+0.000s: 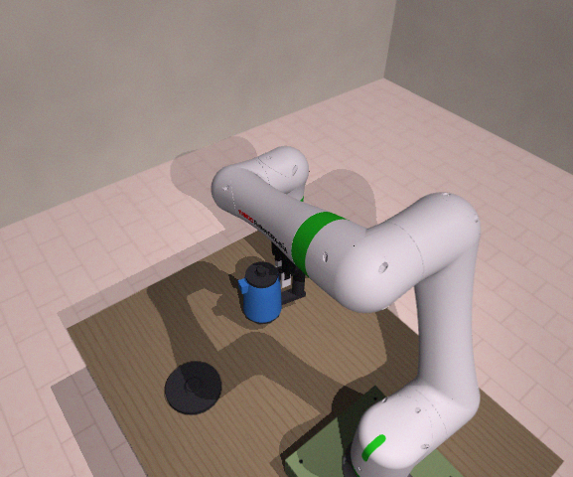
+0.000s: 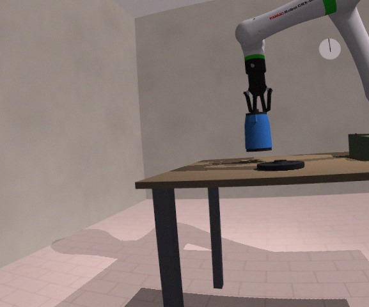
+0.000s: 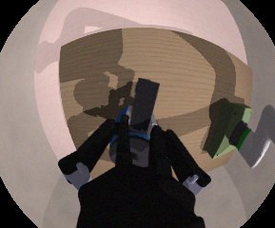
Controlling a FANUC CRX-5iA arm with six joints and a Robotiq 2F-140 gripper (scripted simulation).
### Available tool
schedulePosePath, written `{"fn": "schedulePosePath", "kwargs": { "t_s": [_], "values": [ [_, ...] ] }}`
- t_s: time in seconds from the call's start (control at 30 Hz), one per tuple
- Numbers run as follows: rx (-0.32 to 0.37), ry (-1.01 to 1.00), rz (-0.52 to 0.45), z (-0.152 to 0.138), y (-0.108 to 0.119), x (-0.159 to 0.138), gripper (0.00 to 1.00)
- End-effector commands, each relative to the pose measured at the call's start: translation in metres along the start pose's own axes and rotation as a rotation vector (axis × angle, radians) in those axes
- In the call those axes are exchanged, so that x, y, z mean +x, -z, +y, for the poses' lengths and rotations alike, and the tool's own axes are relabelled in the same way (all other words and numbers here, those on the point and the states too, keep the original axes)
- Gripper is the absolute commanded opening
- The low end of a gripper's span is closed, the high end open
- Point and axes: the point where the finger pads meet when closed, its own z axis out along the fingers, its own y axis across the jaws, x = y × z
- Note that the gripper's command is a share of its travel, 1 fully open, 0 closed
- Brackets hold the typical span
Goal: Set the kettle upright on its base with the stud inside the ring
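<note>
The blue kettle (image 1: 261,298) with a black lid hangs upright in the air above the wooden table, clear of the top; it also shows in the exterior view (image 2: 258,131). My gripper (image 2: 258,109) is shut on the kettle's black handle at its top and holds it from above. In the top view the fingers (image 1: 290,279) sit just right of the kettle, partly hidden by my arm. The round black base (image 1: 193,387) with a small stud in its middle lies flat on the table, nearer the front left; it also shows in the exterior view (image 2: 280,164). The wrist view shows my fingers around a dark handle and a bit of blue.
My green mounting block (image 1: 327,446) stands at the table's near right corner. My white arm (image 1: 358,256) reaches over the table's middle. The table edges drop to a tiled floor on all sides.
</note>
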Motion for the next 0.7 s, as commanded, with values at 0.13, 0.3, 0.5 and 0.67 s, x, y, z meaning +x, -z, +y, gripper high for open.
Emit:
{"fn": "schedulePosePath", "kwargs": {
  "t_s": [0.13, 0.3, 0.5, 0.67],
  "values": [
    [0.001, 0.000, 0.000, 0.001, 0.000, -0.002, 0.00],
    [0.001, 0.000, 0.000, 0.002, 0.000, -0.004, 0.00],
    [0.001, 0.000, 0.000, 0.004, 0.000, -0.007, 0.00],
    [0.001, 0.000, 0.000, 0.007, 0.000, -0.013, 0.00]
  ]
}}
